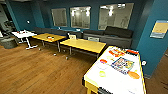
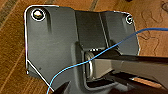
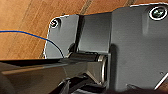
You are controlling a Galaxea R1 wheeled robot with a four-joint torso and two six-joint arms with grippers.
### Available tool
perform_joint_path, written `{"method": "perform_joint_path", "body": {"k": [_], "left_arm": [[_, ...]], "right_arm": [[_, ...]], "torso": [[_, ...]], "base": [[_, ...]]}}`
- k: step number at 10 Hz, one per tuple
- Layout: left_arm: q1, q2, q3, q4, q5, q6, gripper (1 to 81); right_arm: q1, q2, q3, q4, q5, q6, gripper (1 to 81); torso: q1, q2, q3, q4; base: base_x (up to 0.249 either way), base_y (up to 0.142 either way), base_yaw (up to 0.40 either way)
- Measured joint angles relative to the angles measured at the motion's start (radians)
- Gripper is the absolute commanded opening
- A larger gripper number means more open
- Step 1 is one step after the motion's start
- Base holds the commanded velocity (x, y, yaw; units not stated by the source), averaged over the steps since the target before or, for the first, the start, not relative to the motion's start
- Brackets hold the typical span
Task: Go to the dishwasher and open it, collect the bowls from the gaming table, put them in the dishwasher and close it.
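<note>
The gaming table, with a glossy white top and yellow sides, stands at the lower right of the head view, close in front of me. On its top lie an orange bowl, a pale yellow-green bowl and a red-rimmed bowl. A colourful flat box and red items lie among them. The dishwasher is out of view. Both wrist views look down past my own dark plate onto the wood floor.
Two yellow-topped desks stand mid-room before a dark sofa along the blue wall with windows. A white table and a grey pouf are far left. Wood floor lies open to the left. A blue wall flanks the gaming table's right.
</note>
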Motion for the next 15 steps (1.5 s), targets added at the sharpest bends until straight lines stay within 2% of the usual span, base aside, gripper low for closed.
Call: {"method": "perform_joint_path", "body": {"k": [7,9,15], "left_arm": [[-0.001,0.000,0.000,0.000,0.000,0.000,81.1],[-0.004,-0.002,0.000,0.000,-0.001,0.000,81.1],[0.000,0.002,-0.003,0.000,0.003,0.000,81.1]], "right_arm": [[0.000,0.000,0.000,0.000,0.000,0.000,81.1],[0.006,0.002,0.000,0.000,0.001,0.000,81.1],[0.000,-0.006,0.001,-0.001,0.000,0.000,81.1]], "torso": [[0.000,0.000,0.000,0.000],[0.001,0.000,0.000,0.000],[0.000,0.000,0.000,0.000]], "base": [[0.111,0.081,0.000],[0.000,0.068,0.000],[0.000,0.000,0.000]]}}
